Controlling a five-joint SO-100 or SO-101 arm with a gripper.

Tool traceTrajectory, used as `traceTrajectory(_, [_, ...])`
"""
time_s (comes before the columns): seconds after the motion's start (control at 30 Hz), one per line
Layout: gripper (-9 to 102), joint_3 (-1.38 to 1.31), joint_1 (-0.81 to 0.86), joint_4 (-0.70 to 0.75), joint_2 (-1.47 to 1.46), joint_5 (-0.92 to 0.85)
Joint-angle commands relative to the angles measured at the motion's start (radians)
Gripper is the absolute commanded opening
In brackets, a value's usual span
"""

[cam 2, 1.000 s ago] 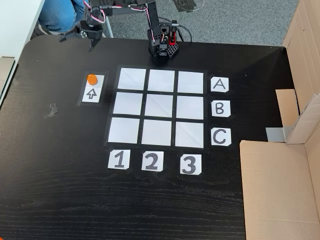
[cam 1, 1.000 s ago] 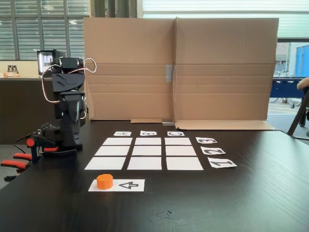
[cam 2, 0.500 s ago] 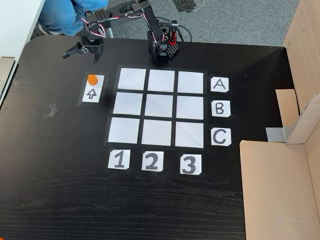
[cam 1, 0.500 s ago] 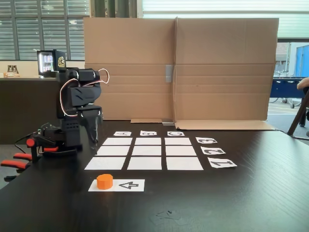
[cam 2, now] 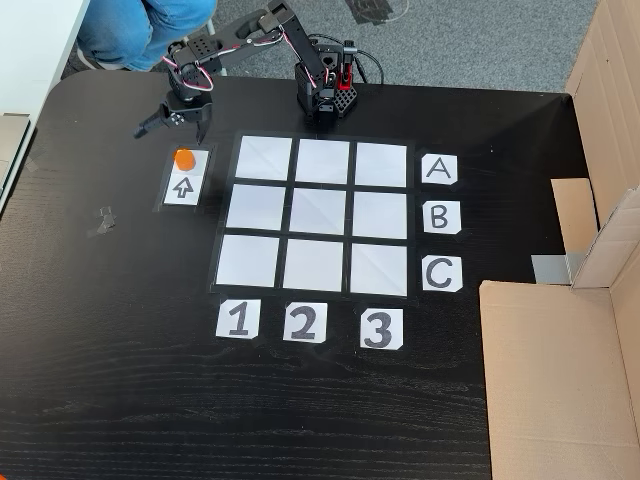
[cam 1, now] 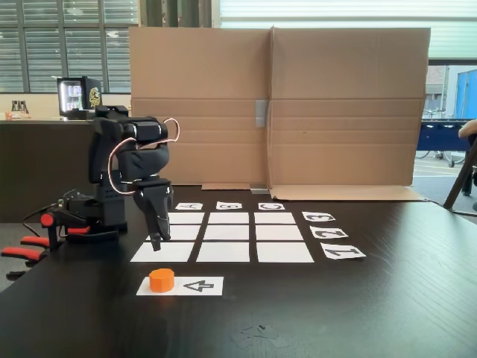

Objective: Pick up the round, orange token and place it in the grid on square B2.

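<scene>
The orange token sits on the far end of a white strip with a black arrow, to the left of the grid in the top view. Square B2, the centre cell, is bare. My gripper hangs open just behind the token, fingers pointing down and spread, nothing between them. It stands above the table, a short way from the token and not touching it.
The arm's base is clamped at the table's far edge, with red clamp handles at the left. Cardboard walls stand along one side. Label cards A, B, C and 1, 2, 3 border the grid. A person's legs show beyond the table.
The arm has unfolded from its upright pose and swung the gripper forward and down toward the token. The token has not moved.
</scene>
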Motion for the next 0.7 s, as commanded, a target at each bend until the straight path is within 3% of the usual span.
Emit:
traceTrajectory(0.0, [60,-0.029,-0.009,-0.003,-0.003,-0.003])
traceTrajectory(0.67, [65,-0.06,0.017,-0.069,-0.107,-0.13])
